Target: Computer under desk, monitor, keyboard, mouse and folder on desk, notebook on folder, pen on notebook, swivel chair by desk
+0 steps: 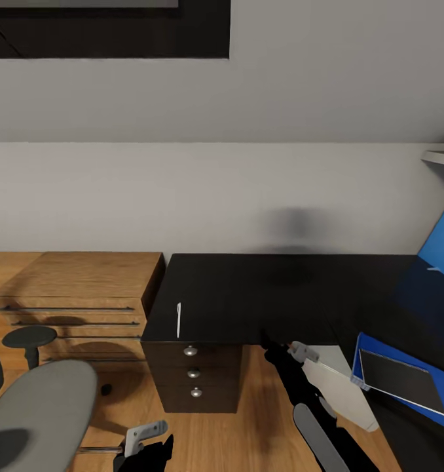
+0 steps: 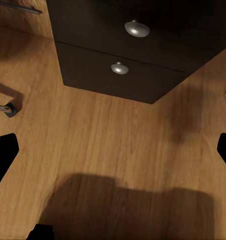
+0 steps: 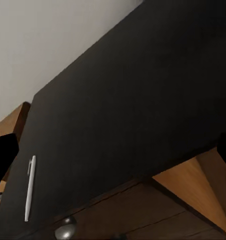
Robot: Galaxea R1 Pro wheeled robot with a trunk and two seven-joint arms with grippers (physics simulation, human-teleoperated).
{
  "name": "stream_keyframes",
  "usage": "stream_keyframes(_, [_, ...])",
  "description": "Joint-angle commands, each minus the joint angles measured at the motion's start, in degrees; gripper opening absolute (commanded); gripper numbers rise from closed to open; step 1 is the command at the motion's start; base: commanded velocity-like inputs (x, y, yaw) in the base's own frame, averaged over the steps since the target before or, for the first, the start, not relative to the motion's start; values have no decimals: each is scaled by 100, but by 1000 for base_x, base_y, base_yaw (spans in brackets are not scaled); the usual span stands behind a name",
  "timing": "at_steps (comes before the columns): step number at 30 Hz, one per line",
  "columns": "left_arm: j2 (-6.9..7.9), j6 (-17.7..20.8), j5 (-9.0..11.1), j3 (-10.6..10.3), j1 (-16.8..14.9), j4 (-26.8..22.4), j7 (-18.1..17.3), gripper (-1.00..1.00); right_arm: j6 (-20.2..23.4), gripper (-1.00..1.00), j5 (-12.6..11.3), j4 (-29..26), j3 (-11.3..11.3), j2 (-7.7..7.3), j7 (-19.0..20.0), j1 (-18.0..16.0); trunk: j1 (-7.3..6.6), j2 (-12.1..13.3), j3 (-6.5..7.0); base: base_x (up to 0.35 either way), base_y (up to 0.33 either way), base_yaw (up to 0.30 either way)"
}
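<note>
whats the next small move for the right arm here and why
Probably swing the right hand left and over the desk toward the pen. The pen lies alone near the desk's left front edge, while the notebook already sits on the folder at the right. The hand hangs at the front edge, apparently empty.

We see the glossy black bench point(image 3: 128, 105) top running slantwise, pale wall behind it. The white pen point(image 3: 29, 188) lies flat on it near one end, close to the front edge. Below the edge, a round silver knob point(image 3: 66, 229) and wood floor point(image 3: 200, 187).
</note>
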Motion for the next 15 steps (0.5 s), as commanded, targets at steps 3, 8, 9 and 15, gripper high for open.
stream_keyframes(3, [1, 19, 61, -8, 0, -10, 50, 100, -51, 100, 47, -15, 33, -6, -33, -6, -65, 117, 49, 0, 0, 0])
stream_keyframes(8, [-5, 27, 61, -9, 0, -10, 55, 100, -346, 100, 247, -125, 60, 28, -51, -6, -175, 317, 138, 0, 0, 0])
stream_keyframes(9, [-5, 28, 61, -9, 0, -10, 54, 100, -371, 100, 252, -129, 60, 26, -51, -6, -197, 357, 156, 0, 0, 0])
stream_keyframes(15, [-8, 28, 61, -9, 0, -2, 43, 100, -206, 100, 303, -185, 55, -39, -63, 3, -329, 598, 264, 0, 0, 0])
